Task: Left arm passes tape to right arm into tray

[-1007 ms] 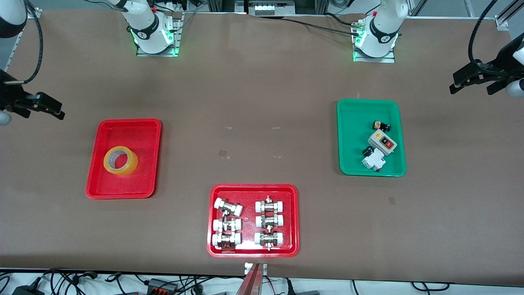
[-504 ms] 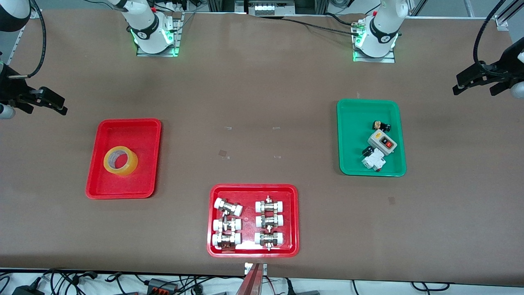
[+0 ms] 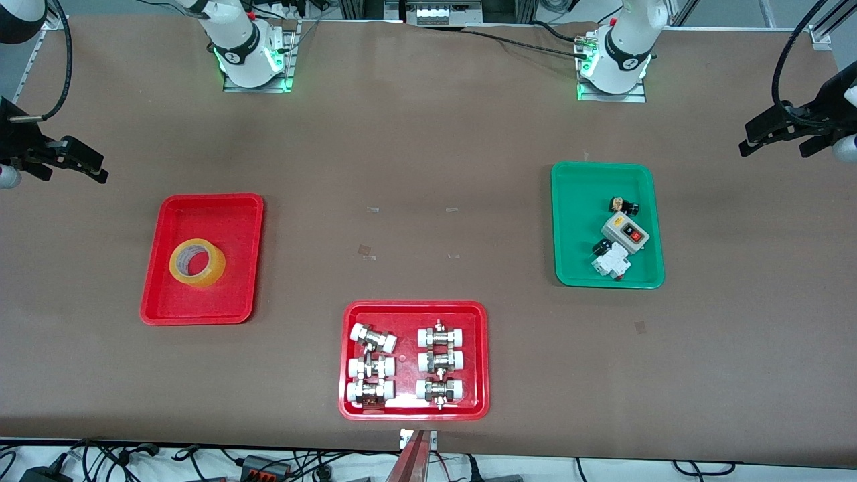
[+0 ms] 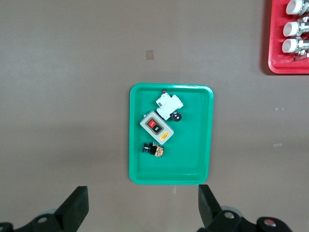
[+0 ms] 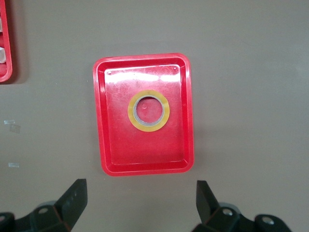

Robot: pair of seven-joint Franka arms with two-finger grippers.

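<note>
Both grippers (image 3: 63, 161) (image 3: 780, 130) barely shifted; tape (image 3: 197, 262) lies in tray (image 3: 238, 214).

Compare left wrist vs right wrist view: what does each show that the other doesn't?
Left wrist only: the green tray holding a grey switch box, a white breaker and a small black part, framed by the open left gripper.

Right wrist only: the tape lying flat in the plain red tray, framed by the open right gripper.

Both: the brown table and an edge of the red fittings tray.
</note>
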